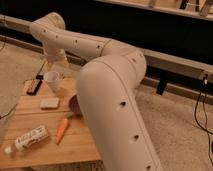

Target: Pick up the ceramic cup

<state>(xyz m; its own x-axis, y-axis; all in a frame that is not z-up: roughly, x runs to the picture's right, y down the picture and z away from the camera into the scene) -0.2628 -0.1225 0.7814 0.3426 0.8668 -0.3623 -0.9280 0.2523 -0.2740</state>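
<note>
The ceramic cup (51, 80) is small and white with a wider rim. It stands upright near the back left edge of the wooden table (30, 120). My gripper (59, 69) hangs down from the white arm, well above and to the right of the cup. It does not touch the cup. The arm's large elbow fills the middle of the view and hides the right side of the table.
A black flat object (35, 86) lies left of the cup. A pale flat pad (49, 103), a purple bowl (73, 104) half hidden by the arm, a carrot (61, 130) and a white labelled bottle (29, 139) lie on the table. Cables run along the floor.
</note>
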